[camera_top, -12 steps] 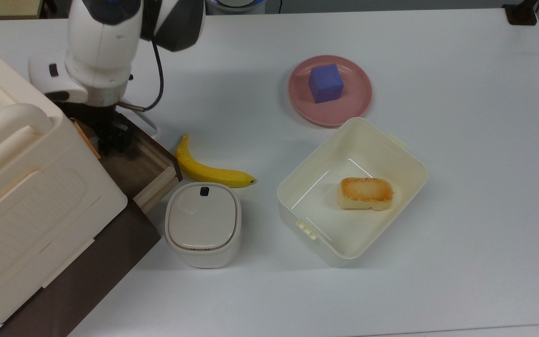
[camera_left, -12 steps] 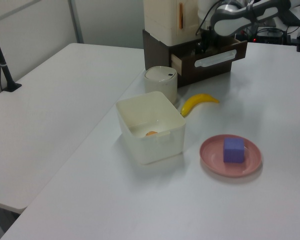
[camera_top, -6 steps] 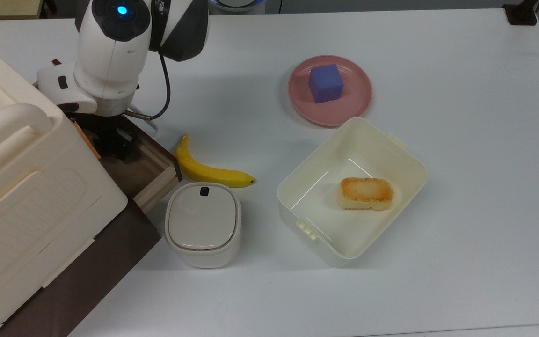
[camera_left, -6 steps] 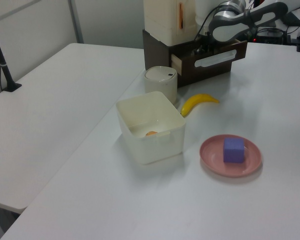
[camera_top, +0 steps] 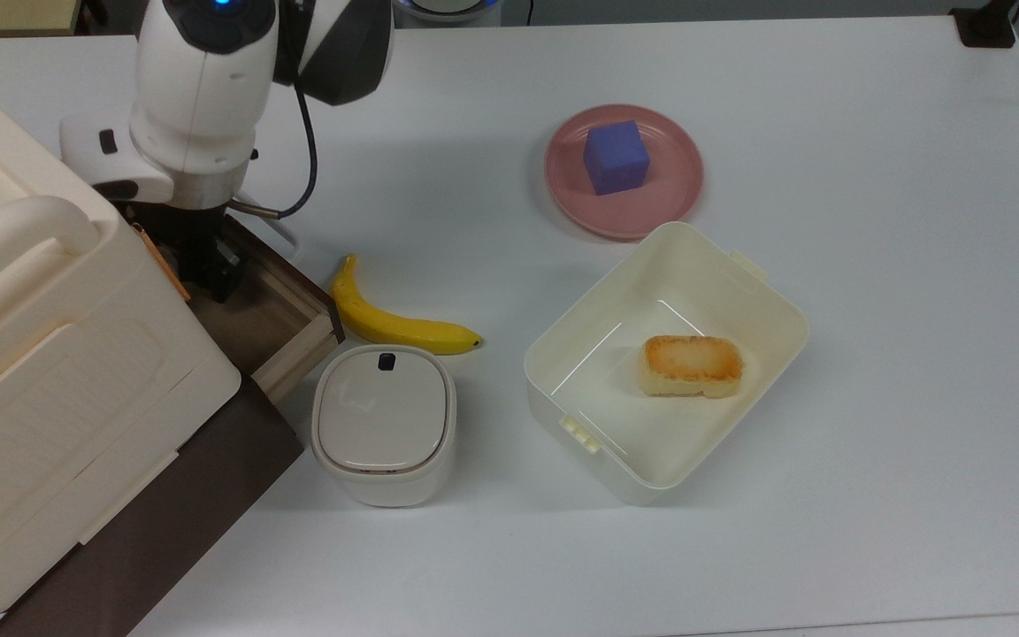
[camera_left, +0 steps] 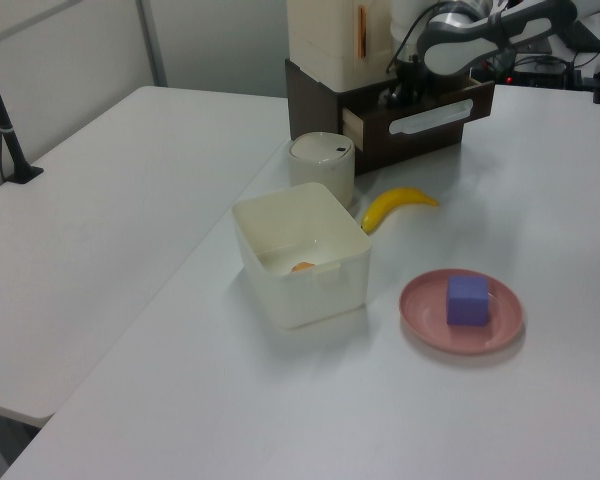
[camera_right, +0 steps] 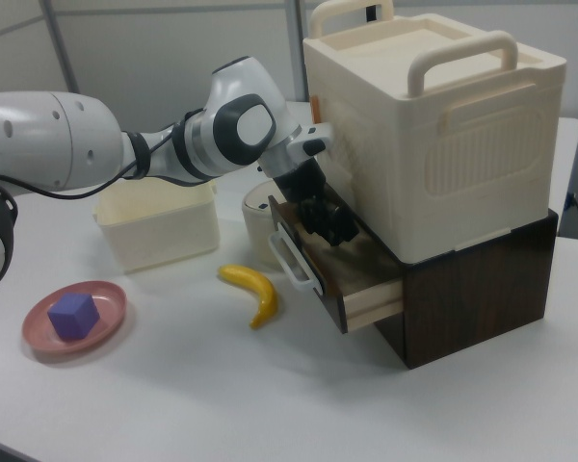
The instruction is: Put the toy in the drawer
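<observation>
Gripper (camera_right: pixel 329 223) low inside open drawer (camera_right: pixel 371 272), top view's left; finger state unreadable, toy not discernible. Step: placing. Next: release, lift clear.

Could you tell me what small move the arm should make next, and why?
Probably a release inside the drawer, then a lift clear. The gripper reaches down inside the pulled-out drawer, beside the cream case. Whether it holds the toy cannot be told, so a low, careful release looks safest.
</observation>
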`<move>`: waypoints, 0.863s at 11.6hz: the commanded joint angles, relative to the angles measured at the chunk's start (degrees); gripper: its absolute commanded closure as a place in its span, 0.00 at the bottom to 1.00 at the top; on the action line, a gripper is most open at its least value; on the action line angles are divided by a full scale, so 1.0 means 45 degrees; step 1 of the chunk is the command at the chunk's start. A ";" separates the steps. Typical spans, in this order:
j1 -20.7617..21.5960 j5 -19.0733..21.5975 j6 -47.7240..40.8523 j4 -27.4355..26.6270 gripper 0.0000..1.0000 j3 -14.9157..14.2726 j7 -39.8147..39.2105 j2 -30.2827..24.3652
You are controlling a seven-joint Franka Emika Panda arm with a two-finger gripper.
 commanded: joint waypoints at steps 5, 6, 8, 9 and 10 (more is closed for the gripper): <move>0.0087 0.0428 0.0073 -0.0267 0.00 0.0030 -0.0457 -0.0740; 0.0107 0.0428 0.0072 -0.0267 0.00 0.0030 -0.0456 -0.0740; 0.0107 0.0428 0.0053 -0.0286 0.00 0.0030 -0.0437 -0.0895; 0.0126 0.0447 -0.0005 -0.0306 0.00 0.0030 -0.0437 -0.1012; 0.0126 0.0486 -0.0567 -0.0286 0.00 0.0030 -0.0437 -0.1168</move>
